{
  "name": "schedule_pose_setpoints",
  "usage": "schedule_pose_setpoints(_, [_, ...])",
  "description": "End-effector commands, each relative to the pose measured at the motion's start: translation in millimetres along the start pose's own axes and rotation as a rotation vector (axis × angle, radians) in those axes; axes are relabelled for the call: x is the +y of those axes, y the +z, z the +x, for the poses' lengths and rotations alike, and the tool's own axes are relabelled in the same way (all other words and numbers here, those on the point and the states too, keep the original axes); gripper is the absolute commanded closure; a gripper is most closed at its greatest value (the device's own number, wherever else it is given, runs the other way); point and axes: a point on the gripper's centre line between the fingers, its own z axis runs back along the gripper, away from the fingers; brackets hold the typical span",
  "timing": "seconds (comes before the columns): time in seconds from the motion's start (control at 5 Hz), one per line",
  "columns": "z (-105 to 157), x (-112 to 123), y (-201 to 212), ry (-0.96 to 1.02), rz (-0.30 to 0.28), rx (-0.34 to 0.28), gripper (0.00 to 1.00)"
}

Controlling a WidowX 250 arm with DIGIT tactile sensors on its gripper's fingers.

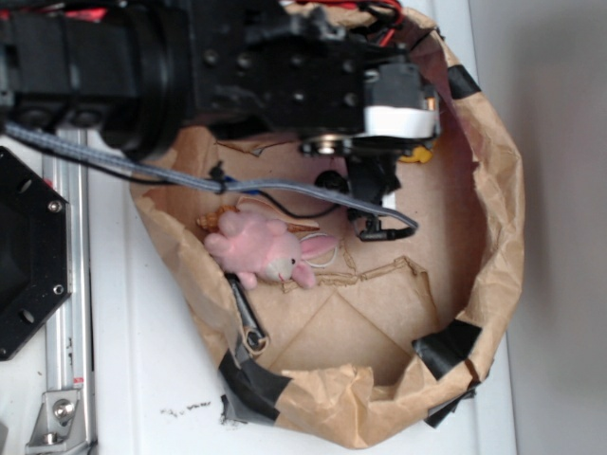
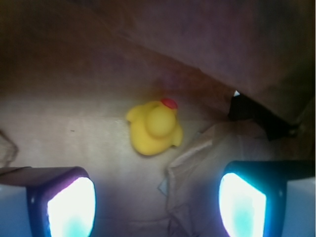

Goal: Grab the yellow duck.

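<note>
The yellow duck (image 2: 154, 128), just one, sits on the brown paper bag's (image 1: 493, 199) floor near its wall, ahead of the gripper (image 2: 157, 205). Two fingers (image 2: 71, 207) spread wide, empty. One pink plush bunny (image 1: 261, 248) lies well apart.

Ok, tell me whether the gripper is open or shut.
Open. In the wrist view the gripper shows two fingers set wide apart, nothing between them; the yellow duck lies ahead, untouched.

Yellow duck (image 2: 154, 129) lying on brown paper floor (image 2: 74, 123), orange-red beak toward the far paper wall (image 2: 197, 44). Gripper (image 2: 157, 202) spread wide, both fingers (image 2: 71, 207) apart at the bottom edge, clear of the duck. Black tape (image 2: 256, 118) at right.
</note>
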Motion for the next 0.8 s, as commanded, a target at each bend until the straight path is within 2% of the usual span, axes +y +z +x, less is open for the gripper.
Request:
schedule_pose_setpoints(0.0, [19.1, 24.2, -2.6, 0.128, 0.076, -0.075, 0.00])
schedule_pose_setpoints(0.6, [23.2, 22.7, -4.1, 0.125, 0.101, -0.085, 0.00])
